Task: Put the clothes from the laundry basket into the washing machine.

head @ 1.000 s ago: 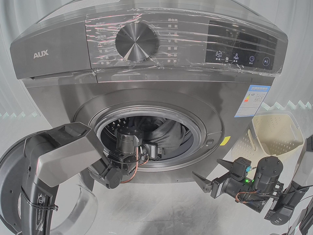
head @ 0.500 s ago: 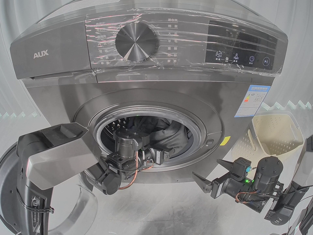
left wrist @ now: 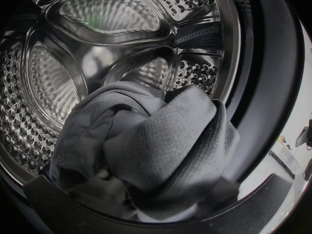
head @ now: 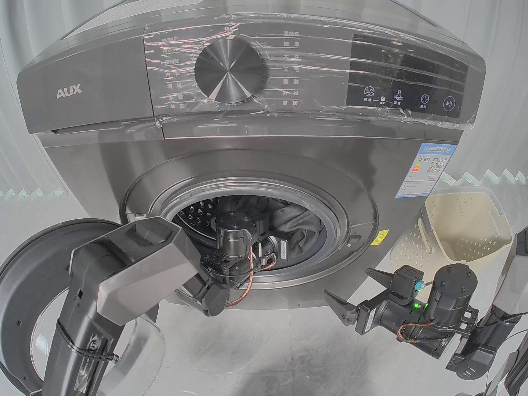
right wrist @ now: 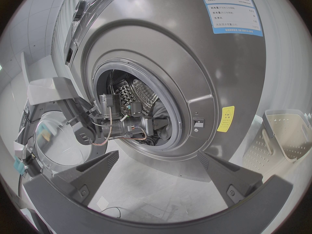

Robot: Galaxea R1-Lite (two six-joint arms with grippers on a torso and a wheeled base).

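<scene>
The washing machine (head: 264, 155) stands with its round opening uncovered. Dark grey clothes (head: 300, 226) lie bunched in the steel drum (left wrist: 48, 82), just behind the rim, and they heap close up in the left wrist view (left wrist: 156, 140). My left gripper (head: 283, 248) reaches into the opening and touches the clothes (right wrist: 161, 114). My right gripper (head: 347, 282) hangs open and holds nothing, low in front of the machine's lower right. The cream laundry basket (head: 484, 196) stands to the machine's right; its perforated inside looks bare.
The machine's door (head: 33, 270) is swung wide open to the left, beside my left arm. Pale floor (head: 286, 353) lies in front of the machine. The basket (right wrist: 282, 137) sits close to the right arm.
My left arm has shifted to the right and a little up, carrying its gripper deeper across the drum opening against the clothes. The right arm has stayed still.
</scene>
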